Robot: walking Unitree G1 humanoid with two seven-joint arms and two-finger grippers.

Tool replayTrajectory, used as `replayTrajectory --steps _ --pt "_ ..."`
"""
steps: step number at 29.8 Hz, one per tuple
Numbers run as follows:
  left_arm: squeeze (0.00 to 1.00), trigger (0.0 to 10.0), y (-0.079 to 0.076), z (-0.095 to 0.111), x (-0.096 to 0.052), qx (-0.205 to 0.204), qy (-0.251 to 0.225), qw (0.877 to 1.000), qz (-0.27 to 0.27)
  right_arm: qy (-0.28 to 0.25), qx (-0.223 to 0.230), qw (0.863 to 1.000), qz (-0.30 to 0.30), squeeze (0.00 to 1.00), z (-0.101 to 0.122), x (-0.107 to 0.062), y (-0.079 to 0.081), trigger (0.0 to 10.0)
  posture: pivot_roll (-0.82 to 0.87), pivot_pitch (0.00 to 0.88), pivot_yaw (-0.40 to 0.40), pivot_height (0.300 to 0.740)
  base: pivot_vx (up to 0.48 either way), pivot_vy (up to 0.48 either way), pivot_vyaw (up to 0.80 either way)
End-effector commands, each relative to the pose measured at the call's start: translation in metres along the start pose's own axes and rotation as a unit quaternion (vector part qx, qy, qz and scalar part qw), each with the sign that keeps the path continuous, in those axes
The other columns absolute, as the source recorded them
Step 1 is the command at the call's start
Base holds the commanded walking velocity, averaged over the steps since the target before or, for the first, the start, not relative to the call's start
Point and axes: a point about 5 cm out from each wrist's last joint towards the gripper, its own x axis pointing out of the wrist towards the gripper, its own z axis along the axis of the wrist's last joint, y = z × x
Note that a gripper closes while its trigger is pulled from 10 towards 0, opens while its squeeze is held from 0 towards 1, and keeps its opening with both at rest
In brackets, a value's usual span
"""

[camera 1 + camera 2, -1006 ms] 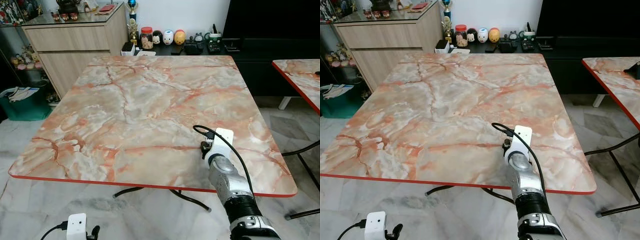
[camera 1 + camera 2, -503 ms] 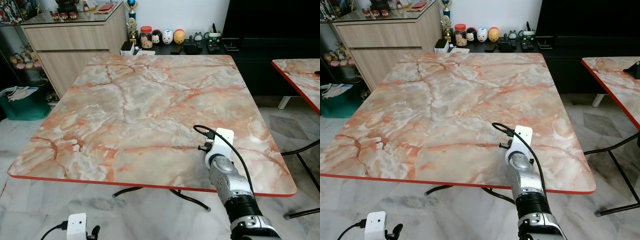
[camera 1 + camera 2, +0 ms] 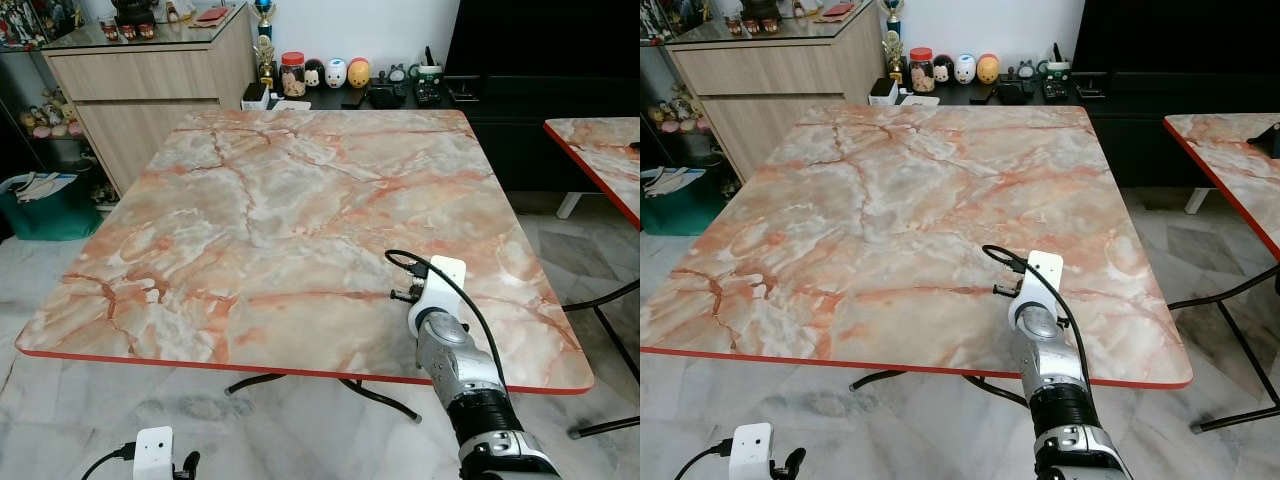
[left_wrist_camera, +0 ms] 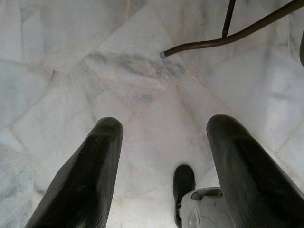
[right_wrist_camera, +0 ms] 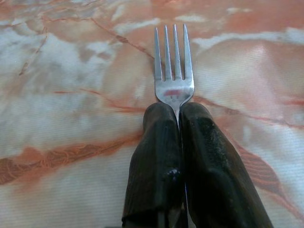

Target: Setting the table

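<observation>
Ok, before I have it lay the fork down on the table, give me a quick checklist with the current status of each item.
1. Fork clamped in right pincer: ok, fingers closed on its neck.
2. Right pincer over the marble table: ok, near the front edge.
3. Tabletop bare under the tines: ok.
4. Fork level with the surface: cannot tell.
5. Left pincer out of the way: ok, open, hanging low over the floor.
6. Plate to line the fork up against: not ok, none on the table.
</observation>
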Motion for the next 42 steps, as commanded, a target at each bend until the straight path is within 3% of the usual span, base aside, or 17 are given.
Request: replayTrajectory --steps 1,7,9,10,16,22,23,24,25,30,35,42 --pt "0.00 10.0 0.002 -0.005 -0.002 0.004 0.012 1.000 0.000 0.001 -0.008 1.000 0.009 0.00 0.003 0.000 0.006 0.0 -0.08 0.000 0.045 0.732 0.000 0.000 0.00" --pt "0.00 10.0 0.003 -0.006 -0.002 0.004 0.015 1.000 0.001 -0.037 -0.038 0.998 0.022 0.00 0.011 -0.003 0.012 0.0 -0.07 0.000 0.042 0.732 0.000 0.000 0.00" --pt "0.00 10.0 0.003 -0.007 -0.002 0.004 0.017 1.000 0.001 -0.052 -0.047 0.997 0.037 0.00 0.014 -0.005 0.016 0.6 -0.07 0.000 0.041 0.732 0.000 0.000 0.00" --pt "0.00 10.0 0.003 -0.007 -0.002 0.004 0.018 1.000 0.002 -0.068 -0.055 0.995 0.045 0.00 0.017 -0.007 0.018 10.0 -0.07 0.000 0.040 0.732 0.000 0.000 0.00" --pt "0.00 10.0 0.004 -0.011 -0.003 0.002 0.025 1.000 0.004 -0.157 -0.083 0.982 0.058 0.00 0.031 -0.021 0.020 10.0 -0.08 0.000 0.039 0.732 0.000 0.000 0.00" --pt "0.00 10.0 0.005 -0.012 -0.004 0.003 0.024 1.000 0.009 -0.244 -0.121 0.959 0.084 0.00 0.041 -0.039 0.013 10.0 -0.08 0.000 0.037 0.732 0.000 0.000 0.00" --pt "0.00 10.0 0.005 -0.012 -0.004 0.003 0.025 1.000 0.009 -0.263 -0.134 0.951 0.092 0.00 0.044 -0.044 0.011 10.0 -0.08 0.000 0.037 0.732 0.000 0.000 0.00" --pt "0.00 10.0 0.005 -0.012 -0.004 0.005 0.025 1.000 0.010 -0.298 -0.163 0.935 0.106 0.00 0.047 -0.054 0.008 10.0 -0.08 0.000 0.036 0.732 0.000 0.000 0.00" --pt "0.00 10.0 0.006 -0.012 -0.004 0.005 0.025 1.000 0.010 -0.310 -0.170 0.929 0.110 0.00 0.048 -0.057 0.006 10.0 -0.08 0.000 0.036 0.732 0.000 0.000 0.00" --pt "0.00 10.0 0.006 -0.013 -0.004 0.008 0.025 1.000 0.012 -0.339 -0.178 0.919 0.099 0.00 0.048 -0.068 -0.009 10.0 -0.08 0.000 0.039 0.732 0.000 0.000 0.00" --pt "0.00 10.0 0.007 -0.013 -0.005 0.009 0.025 1.000 0.011 -0.357 -0.179 0.910 0.107 0.00 0.056 -0.075 -0.012 10.0 -0.09 0.000 0.040 0.732 0.000 0.000 0.00" --pt "0.00 10.0 0.012 -0.013 -0.006 0.017 0.023 1.000 0.013 -0.361 -0.205 0.901 0.129 0.00 0.050 -0.088 -0.017 10.0 -0.09 0.000 0.037 0.732 0.000 0.000 0.00"
